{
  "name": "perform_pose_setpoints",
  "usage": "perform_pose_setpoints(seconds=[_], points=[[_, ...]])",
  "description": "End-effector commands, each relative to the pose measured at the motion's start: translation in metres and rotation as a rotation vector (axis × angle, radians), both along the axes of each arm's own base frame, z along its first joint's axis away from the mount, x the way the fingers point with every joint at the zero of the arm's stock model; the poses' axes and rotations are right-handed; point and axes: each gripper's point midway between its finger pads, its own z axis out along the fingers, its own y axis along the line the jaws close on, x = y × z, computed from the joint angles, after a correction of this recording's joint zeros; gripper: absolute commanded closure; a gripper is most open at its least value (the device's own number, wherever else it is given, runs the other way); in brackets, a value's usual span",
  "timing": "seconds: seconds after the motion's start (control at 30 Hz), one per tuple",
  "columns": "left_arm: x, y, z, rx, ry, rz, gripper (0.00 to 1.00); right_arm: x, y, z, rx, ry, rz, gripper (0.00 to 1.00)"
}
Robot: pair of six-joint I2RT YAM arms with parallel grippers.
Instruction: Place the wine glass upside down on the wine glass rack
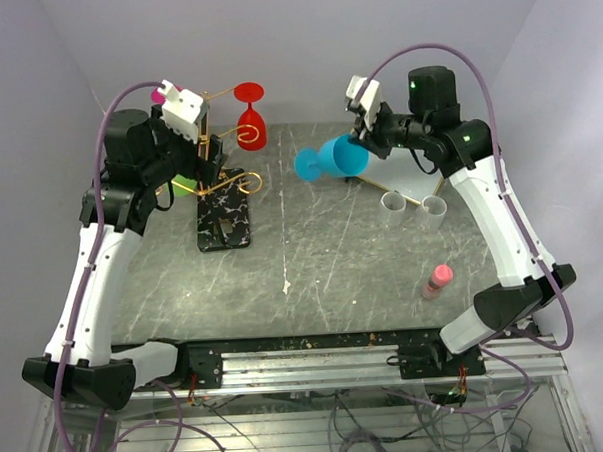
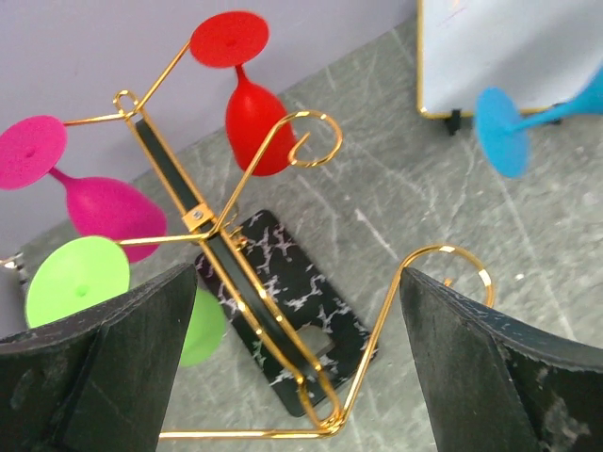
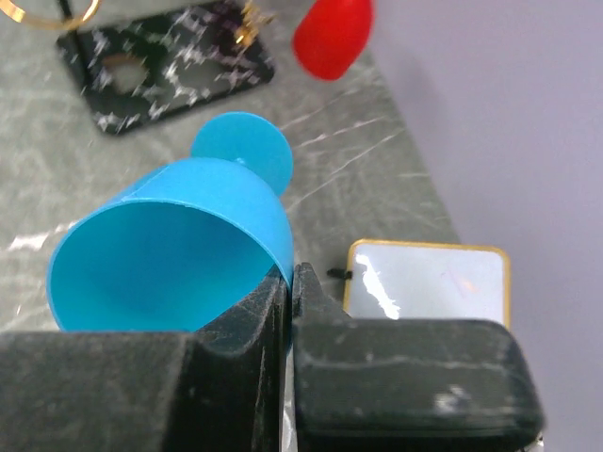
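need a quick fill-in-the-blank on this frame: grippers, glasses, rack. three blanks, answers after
1. The wine glass pinched at its rim by the right gripper is ___ in colour.
2. The left gripper hovers by the wine glass rack with its jaws ___ and nothing between them.
3. Besides the red glass and the pink glass, the rack holds a ___ one.

Missing words: blue; open; green
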Motion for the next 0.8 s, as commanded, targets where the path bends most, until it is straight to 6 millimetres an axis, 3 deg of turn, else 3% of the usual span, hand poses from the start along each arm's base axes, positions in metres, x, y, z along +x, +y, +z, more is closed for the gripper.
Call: perform_pose_setpoints(seconds=[0.0, 0.13, 0.3, 0.43, 0.63, 0.77], points=[[0.001, -0.028, 0.042, -0.186, -0.038, -0.058, 0.02, 0.018, 0.0, 0.072, 0.235, -0.134, -0.152, 1.0], [0.004, -0.053, 0.052, -0.361, 0.054, -0.12, 0.03, 0.018, 0.005, 0.097, 0.329, -0.133, -0.166, 1.0], [0.002, -0.084, 0.056, -0.53, 0.169, -0.227, 0.07, 0.013, 0.01, 0.111, 0.409, -0.095, -0.164, 1.0], [0.004, -0.107, 0.046, -0.607, 0.261, -0.27, 0.1, 0.004, 0.018, 0.118, 0.457, -0.056, -0.122, 1.0], [0.01, -0.12, 0.029, -0.627, 0.333, -0.274, 0.14, -0.002, 0.025, 0.117, 0.481, -0.018, -0.081, 1.0], [0.011, -0.126, 0.023, -0.624, 0.351, -0.28, 0.22, -0.007, 0.028, 0.118, 0.489, -0.006, -0.059, 1.0]])
